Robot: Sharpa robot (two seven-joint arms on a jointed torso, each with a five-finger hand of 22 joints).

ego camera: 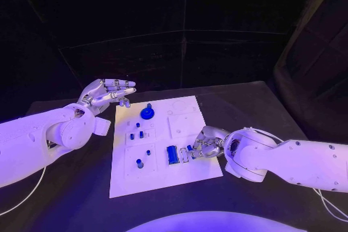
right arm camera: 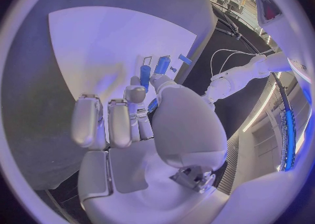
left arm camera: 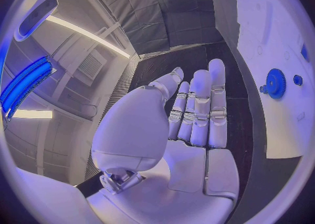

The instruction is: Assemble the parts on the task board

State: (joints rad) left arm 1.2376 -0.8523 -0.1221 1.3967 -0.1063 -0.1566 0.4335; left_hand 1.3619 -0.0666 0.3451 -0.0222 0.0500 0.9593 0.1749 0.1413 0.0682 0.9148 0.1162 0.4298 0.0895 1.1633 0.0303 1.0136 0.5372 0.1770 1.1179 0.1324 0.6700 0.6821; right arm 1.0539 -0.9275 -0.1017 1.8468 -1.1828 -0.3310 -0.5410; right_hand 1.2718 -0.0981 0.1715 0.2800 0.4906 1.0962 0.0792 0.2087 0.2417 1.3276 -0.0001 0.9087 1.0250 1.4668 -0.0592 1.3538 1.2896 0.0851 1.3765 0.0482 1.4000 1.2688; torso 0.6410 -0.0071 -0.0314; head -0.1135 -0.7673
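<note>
White rectangular task board (ego camera: pixel 190 122) at the middle of the black worktop (ego camera: pixel 261 116), its long sides running near to far. Left robot hand (ego camera: pixel 107 93) hovers above the board's far left corner, palm turned sideways, fingers (left arm camera: pixel 200 105) extended side by side and holding nothing. Right robot hand (ego camera: pixel 206 144) rests low over the board's near right edge, fingers curled toward a cluster of blue parts; in the right wrist view its fingertips meet a small blue cylindrical peg (right arm camera: pixel 145 75), but whether the peg is actually gripped cannot be told. Blue toothed gear wheel (ego camera: pixel 147 112) lies flat on the far part of the board, with a small blue round knob (left arm camera: pixel 298 80) just beside it. Blue upright rectangular block (ego camera: pixel 172 154) stands on the near part of the board, just left of the right robot hand. Several small blue pins (ego camera: pixel 139 135) stand in recesses along the board's left half, between the gear and the near edge.
</note>
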